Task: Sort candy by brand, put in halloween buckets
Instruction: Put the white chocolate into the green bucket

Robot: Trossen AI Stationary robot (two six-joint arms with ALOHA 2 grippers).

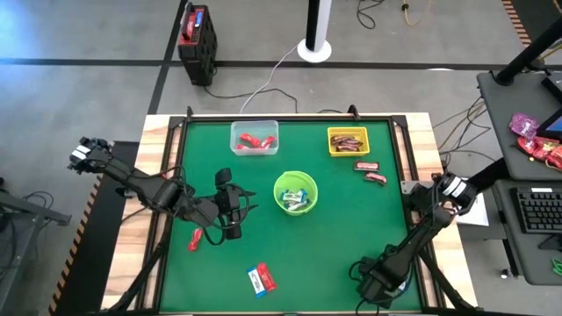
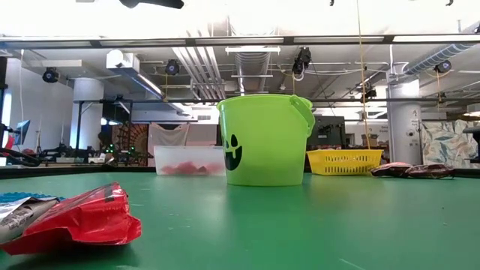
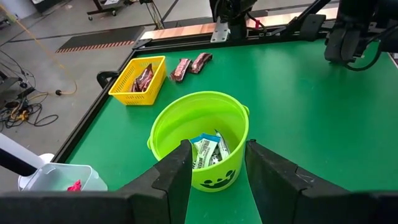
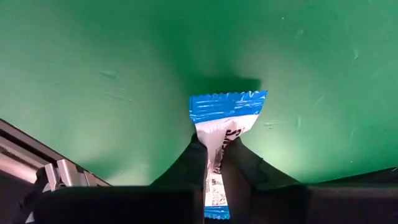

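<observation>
My left gripper is open and empty, just left of the lime-green bucket, which holds blue-and-white bars. My right gripper is shut on a blue-and-white bar near the table's front right. The clear box holds red bars. The yellow basket holds brown bars. Loose on the mat lie two brown bars, a red bar, and a blue-and-white bar beside a red one. My right gripper pinches the blue-and-white bar between its two fingers at the bar's white middle. The fingers point down at the mat and lie along the bar. The bar's blue crimped end sticks out past the fingertips, and its shadow falls on the mat just beyond.
The bucket stands mid-table, the clear box and yellow basket along the far edge. The low view shows the red bar close by at the left and the bucket behind it. Open green mat lies between the bucket and the front edge.
</observation>
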